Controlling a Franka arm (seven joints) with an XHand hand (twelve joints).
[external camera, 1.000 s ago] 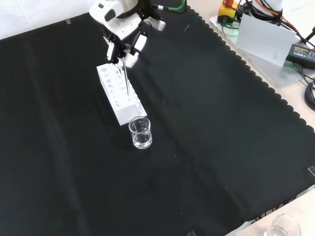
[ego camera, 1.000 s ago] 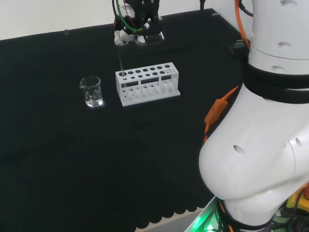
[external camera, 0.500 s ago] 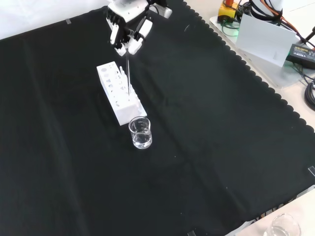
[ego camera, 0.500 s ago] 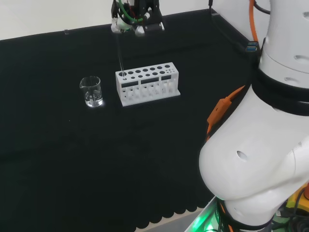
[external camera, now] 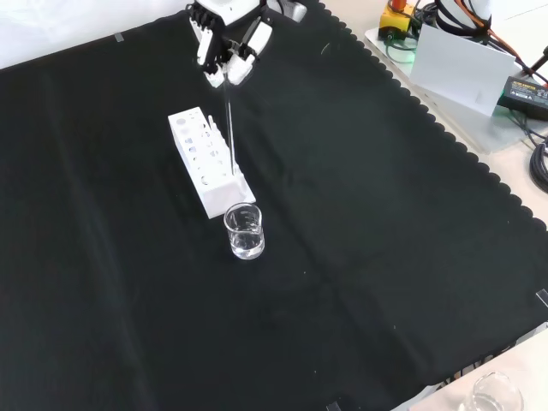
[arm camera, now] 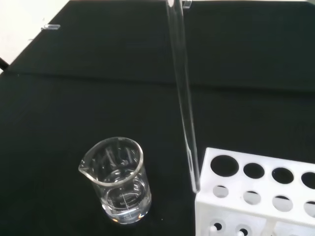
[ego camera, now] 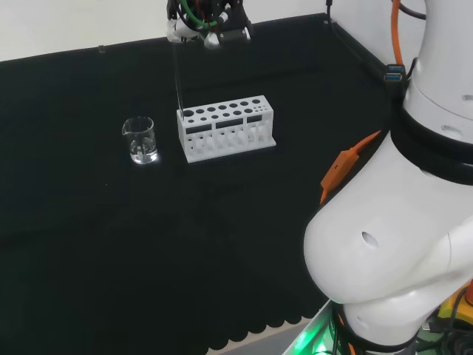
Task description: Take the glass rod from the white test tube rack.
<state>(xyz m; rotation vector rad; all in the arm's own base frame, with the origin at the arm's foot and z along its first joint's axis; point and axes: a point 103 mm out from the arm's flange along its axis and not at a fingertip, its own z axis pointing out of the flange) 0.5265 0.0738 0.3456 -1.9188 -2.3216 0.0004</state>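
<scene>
One glass rod (external camera: 229,120) hangs upright from the hand (external camera: 225,47), whose fingers pinch its top, its tip just above the white rack (external camera: 208,171) beside the beaker (external camera: 244,231), held vertical probably to clear the hole.

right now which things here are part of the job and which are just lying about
Part of the job:
glass rod, pinched in the hand
white test tube rack

Just lying about:
beaker beside the rack
second clear vessel off the cloth's edge in the front view
</scene>
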